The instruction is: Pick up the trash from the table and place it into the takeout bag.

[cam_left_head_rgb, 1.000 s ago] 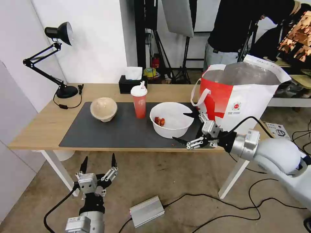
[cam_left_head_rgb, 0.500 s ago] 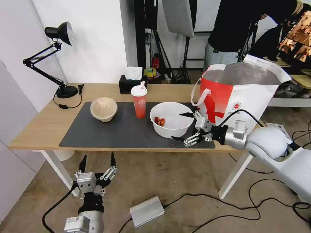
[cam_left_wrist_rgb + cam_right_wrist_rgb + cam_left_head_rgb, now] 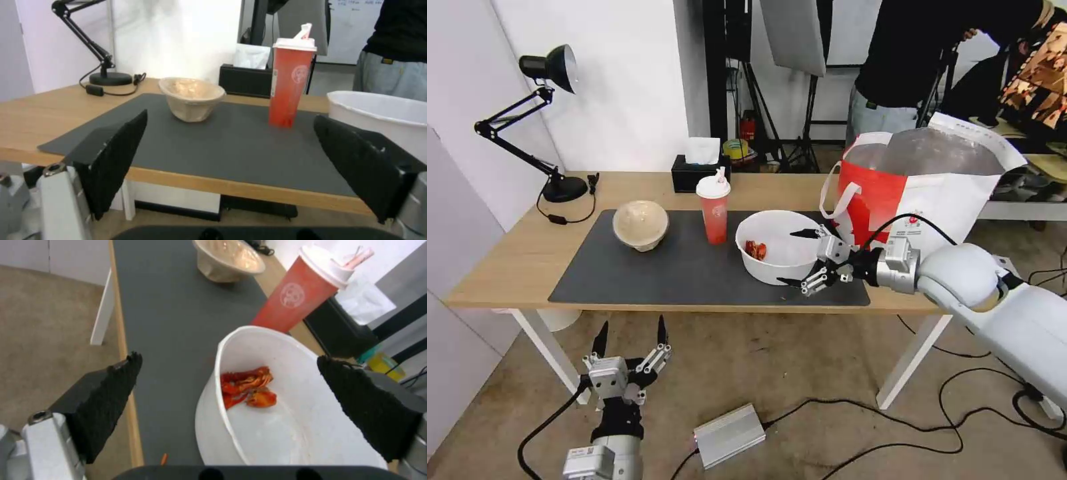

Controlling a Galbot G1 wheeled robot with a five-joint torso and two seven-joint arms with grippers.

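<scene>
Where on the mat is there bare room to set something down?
Free: the mat's front strip before the beige bowl and red cup, and the gap between them. Crowded: the white bowl, with the open right gripper at it, beside the takeout bag.

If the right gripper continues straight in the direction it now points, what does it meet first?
Probably the white bowl: the open right gripper points at its near wall, one finger over the rim, one outside.

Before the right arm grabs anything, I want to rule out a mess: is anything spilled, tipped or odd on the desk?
Nothing is tipped: the red drink cup, beige bowl and white plastic bowl stand upright. One small orange scrap lies loose on the grey mat near the desk's front edge, beside the white bowl, close to the open right gripper.
</scene>
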